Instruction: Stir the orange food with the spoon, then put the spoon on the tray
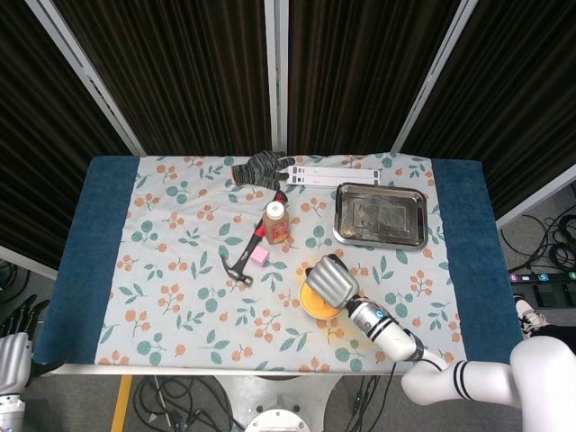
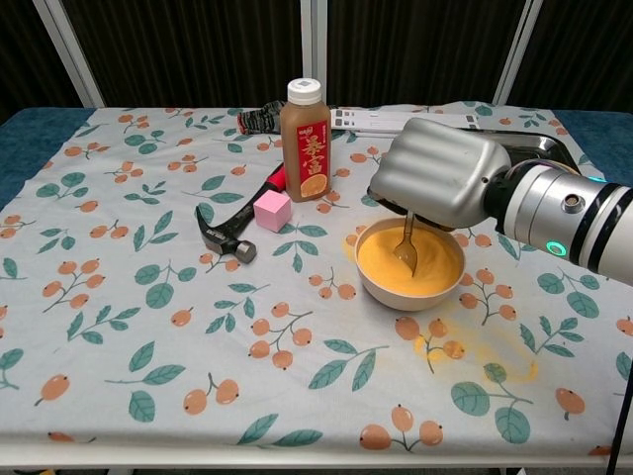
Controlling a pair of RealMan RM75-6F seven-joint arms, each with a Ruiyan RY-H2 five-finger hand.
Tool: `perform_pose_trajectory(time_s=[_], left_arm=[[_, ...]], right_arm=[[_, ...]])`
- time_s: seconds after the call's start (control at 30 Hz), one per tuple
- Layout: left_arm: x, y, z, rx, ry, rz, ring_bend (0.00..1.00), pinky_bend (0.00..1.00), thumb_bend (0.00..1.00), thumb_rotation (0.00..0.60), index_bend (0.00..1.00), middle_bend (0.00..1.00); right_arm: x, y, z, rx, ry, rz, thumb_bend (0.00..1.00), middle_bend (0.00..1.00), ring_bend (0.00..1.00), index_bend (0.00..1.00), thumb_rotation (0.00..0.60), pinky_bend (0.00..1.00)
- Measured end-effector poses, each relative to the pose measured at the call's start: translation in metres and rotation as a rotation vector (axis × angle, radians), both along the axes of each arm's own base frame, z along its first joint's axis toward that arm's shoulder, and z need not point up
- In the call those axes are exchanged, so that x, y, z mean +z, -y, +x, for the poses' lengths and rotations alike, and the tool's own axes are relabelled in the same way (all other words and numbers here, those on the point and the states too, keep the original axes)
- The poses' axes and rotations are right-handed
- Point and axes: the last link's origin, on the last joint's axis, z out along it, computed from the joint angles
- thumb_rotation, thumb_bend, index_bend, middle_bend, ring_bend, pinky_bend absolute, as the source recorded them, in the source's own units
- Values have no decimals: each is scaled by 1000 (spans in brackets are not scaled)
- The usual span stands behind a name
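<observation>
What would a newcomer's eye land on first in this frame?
The big silver right robot hand near the table's front right, holding a spoon dipped into the bowl of orange food. Next, the orange spill on the cloth before the bowl, and the brown juice bottle standing behind a pink cube.

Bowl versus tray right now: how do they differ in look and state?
The bowl is round, pale and filled with orange food; the tray is rectangular, shiny metal and holds nothing. The bowl has the spoon dipped in it, held by the right hand directly above; the tray has no hand over it. The bowl sits nearer the robot, the tray farther back. Both rest on the floral cloth.
</observation>
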Motion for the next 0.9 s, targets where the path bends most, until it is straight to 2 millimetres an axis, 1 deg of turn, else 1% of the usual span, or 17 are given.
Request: perform_pose_trajectory(time_s=[0.27, 0.43, 0.63, 0.9], left_arm=[[1, -1, 3, -3, -9, -4, 105, 148, 56, 600, 191, 137], [2, -2, 5, -7, -13, -5, 106, 148, 57, 600, 191, 137], [3, -3, 7, -14, -21, -6, 106, 148, 57, 600, 191, 137], [4, -5, 11, -20, -29, -8, 106, 148, 57, 600, 191, 137]], right_arm=[[3, 0, -13, -128, 146, 12, 402, 841, 738, 770, 600, 893], [4, -1, -21, -178, 209, 13, 402, 841, 738, 772, 600, 892], [9, -2, -28, -190, 271, 4, 402, 841, 738, 774, 600, 892], [21, -1, -33, -182, 314, -13, 402, 841, 738, 779, 600, 892]])
